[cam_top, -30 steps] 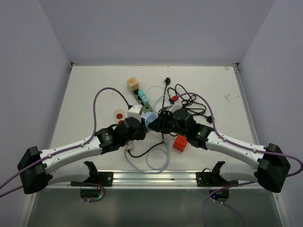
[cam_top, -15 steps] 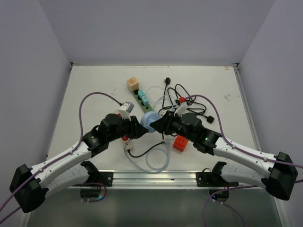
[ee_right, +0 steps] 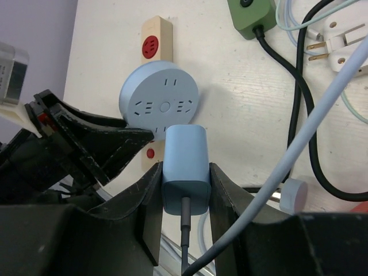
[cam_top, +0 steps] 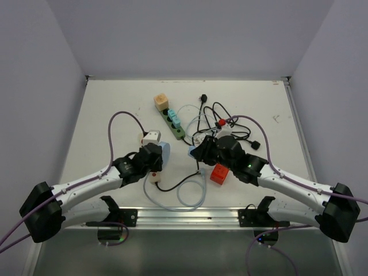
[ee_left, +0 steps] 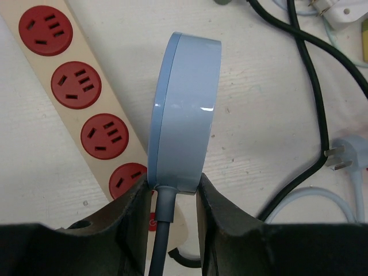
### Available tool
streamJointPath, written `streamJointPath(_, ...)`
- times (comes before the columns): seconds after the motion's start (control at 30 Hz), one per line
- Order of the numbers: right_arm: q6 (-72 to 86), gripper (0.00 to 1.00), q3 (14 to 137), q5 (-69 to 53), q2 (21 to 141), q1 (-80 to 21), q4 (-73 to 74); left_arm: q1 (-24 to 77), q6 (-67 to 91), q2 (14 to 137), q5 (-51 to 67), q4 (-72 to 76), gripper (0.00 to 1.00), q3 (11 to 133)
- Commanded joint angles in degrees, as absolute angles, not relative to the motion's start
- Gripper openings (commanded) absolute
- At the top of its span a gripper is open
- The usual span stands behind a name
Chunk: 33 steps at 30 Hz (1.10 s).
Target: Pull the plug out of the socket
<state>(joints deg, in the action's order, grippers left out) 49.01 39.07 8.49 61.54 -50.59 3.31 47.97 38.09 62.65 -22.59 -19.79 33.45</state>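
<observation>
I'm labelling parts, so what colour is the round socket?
The round socket is light blue, clearest in the right wrist view.

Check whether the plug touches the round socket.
Apart. The top view shows bare table between the socket and the plug. In the right wrist view the plug merely overlaps the socket's edge.

The left arm (cam_top: 86, 187) reaches from the lower left of the top view toward the centre, and the right arm (cam_top: 287, 178) reaches in from the lower right. Both are low and extended. The left gripper (cam_top: 158, 155) clamps the round blue socket (ee_left: 184, 115) at its rim. The right gripper (cam_top: 194, 152) pinches the blue plug (ee_right: 185, 167) between its fingers (ee_right: 146, 201). The grippers face each other, a little apart.
</observation>
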Motion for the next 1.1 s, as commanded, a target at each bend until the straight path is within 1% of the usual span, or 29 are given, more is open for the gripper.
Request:
streamJointPath(0.0,47.99,0.00,41.84,12.38,60.21,-50.71,4.30,48.25,37.71,58.98,-25.23,-14.34,0.00,34.20)
streamJointPath(0.2,48.25,0.00,41.31,14.07,57.92,-48.00,8.96,48.16,37.00,57.39,-17.50,-7.57,0.00,32.35)
streamJointPath(0.3,49.13,0.00,40.17,12.57,56.35,-43.96,10.46,47.99,38.31,59.76,-11.72,-4.41,0.00,31.82)
streamJointPath(0.4,49.48,0.00,37.19,10.55,54.06,-37.72,11.95,48.08,39.98,61.61,-6.00,-0.98,0.00,30.24)
streamJointPath(0.43,49.22,0.00,36.66,10.29,52.31,-34.83,12.21,48.08,40.34,61.87,-5.02,1.56,0.00,29.80)
streamJointPath(0.5,47.21,0.00,36.04,10.02,50.72,-32.18,13.70,48.08,40.78,62.22,-2.22,4.47,0.00,28.57)
streamJointPath(0.6,44.49,0.00,36.39,10.28,49.57,-27.61,17.31,47.99,40.96,63.37,-1.14,4.31,0.00,28.65)
streamJointPath(0.67,43.69,0.00,36.30,9.76,50.09,-24.27,18.80,47.99,41.04,64.33,-0.97,4.22,0.06,28.57)
streamJointPath(0.7,43.16,0.00,36.12,8.36,50.53,-23.04,18.90,47.99,41.13,64.51,-0.71,4.39,0.11,28.22)
streamJointPath(0.73,43.07,0.00,35.60,7.91,50.97,-21.03,18.90,47.99,41.31,65.12,-0.53,4.48,0.14,28.04)
streamJointPath(0.77,42.89,0.00,35.33,7.39,52.11,-19.96,18.72,47.99,41.48,65.39,-0.35,5.00,0.22,27.60)
streamJointPath(0.87,42.10,0.00,34.63,5.10,54.57,-16.71,17.58,47.81,41.75,66.62,1.31,5.71,0.34,26.72)
streamJointPath(0.9,41.84,0.00,34.63,4.58,56.15,-15.92,17.32,47.73,41.75,66.88,1.58,5.54,0.39,26.72)
streamJointPath(0.93,41.57,0.00,34.54,3.00,57.03,-14.52,16.71,47.64,41.57,67.32,1.58,5.19,0.42,26.72)
streamJointPath(0.97,41.49,0.00,34.37,2.38,57.65,-13.81,15.48,47.38,41.49,67.32,1.58,4.23,0.48,26.89)
streamJointPath(1.03,41.31,0.00,34.28,1.32,59.23,-12.31,14.51,47.20,40.96,66.71,1.23,3.26,0.56,27.07)
streamJointPath(1.07,41.22,0.00,34.28,1.32,59.59,-11.87,13.89,46.94,40.78,66.36,0.88,2.21,0.62,27.16)
